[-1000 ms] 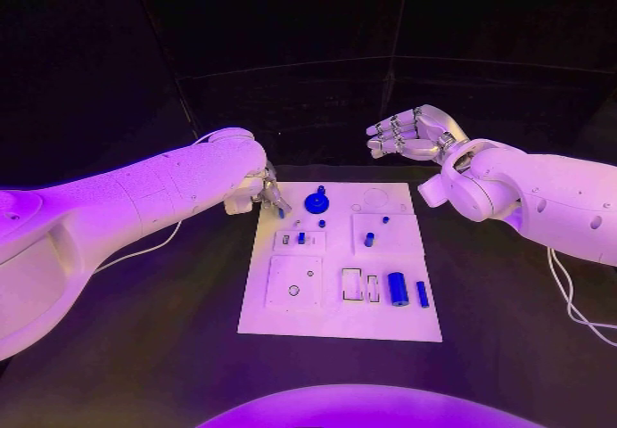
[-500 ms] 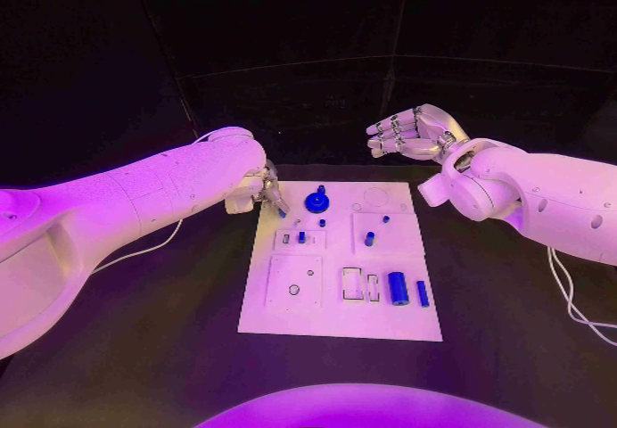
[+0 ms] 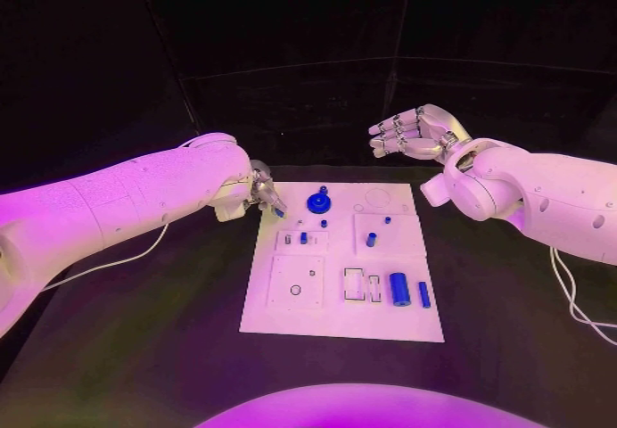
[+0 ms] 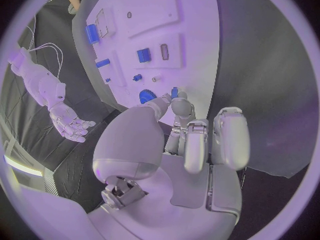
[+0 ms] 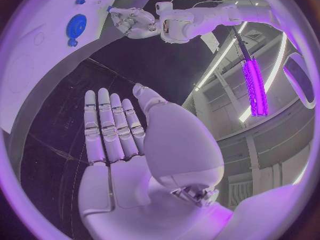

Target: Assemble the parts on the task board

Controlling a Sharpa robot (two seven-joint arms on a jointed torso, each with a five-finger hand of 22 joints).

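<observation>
White board (image 3: 337, 316) on a black tabletop (image 3: 154, 339), little blue pieces on it: a round blue gear (image 3: 317, 203), a blue cylinder (image 3: 398, 287), a thin blue bar (image 3: 423, 293). Arms white, left hand (image 3: 261, 194) and right hand (image 3: 407, 132) silver.

Our left arm reaches in from the left edge, its hand (image 3: 261, 194) left of centre with fingers curled inward. Our right arm enters from the right; its hand (image 3: 412, 133) is raised at upper right, fingers apart, holding nothing.
</observation>
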